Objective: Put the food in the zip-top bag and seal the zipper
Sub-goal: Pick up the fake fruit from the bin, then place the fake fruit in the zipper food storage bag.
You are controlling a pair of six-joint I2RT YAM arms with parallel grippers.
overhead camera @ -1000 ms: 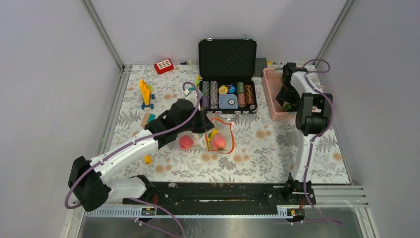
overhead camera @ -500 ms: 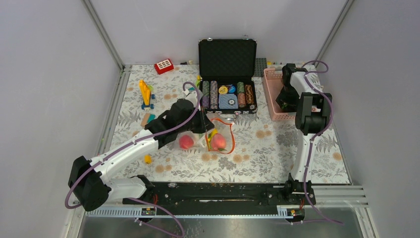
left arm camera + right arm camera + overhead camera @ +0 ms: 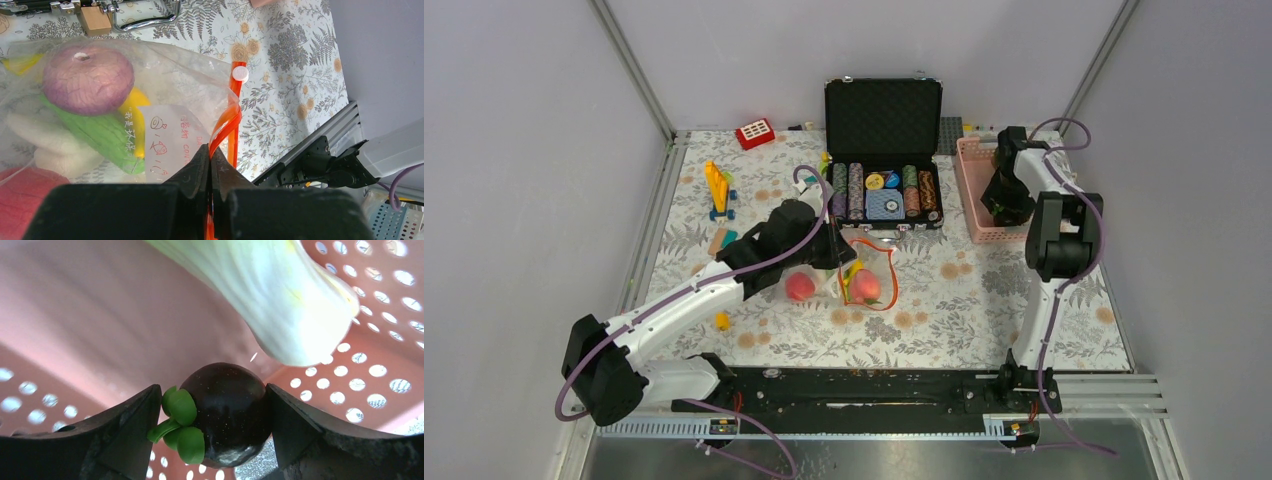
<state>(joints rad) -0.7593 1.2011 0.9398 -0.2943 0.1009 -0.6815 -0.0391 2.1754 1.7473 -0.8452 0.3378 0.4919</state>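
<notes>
1. The right arm has moved further over the pink basket [image 3: 375, 365]. The right tool [image 3: 213, 390] is clamped on the dark purple fruit [image 3: 227, 410], a finger against each side.
2. The left tool [image 3: 210, 155], fingers together, pinches the zipper [image 3: 227, 125]. The zip-top bag [image 3: 165, 75] lies well left of the right tool.
3. The pale leafy piece [image 3: 270, 295] above the fruit is cut off.

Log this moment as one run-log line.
left hand: shut on zipper of zip-top bag | right hand: jaws flank dark purple fruit in pink basket, grip unconfirmed | bag mouth: open
</notes>
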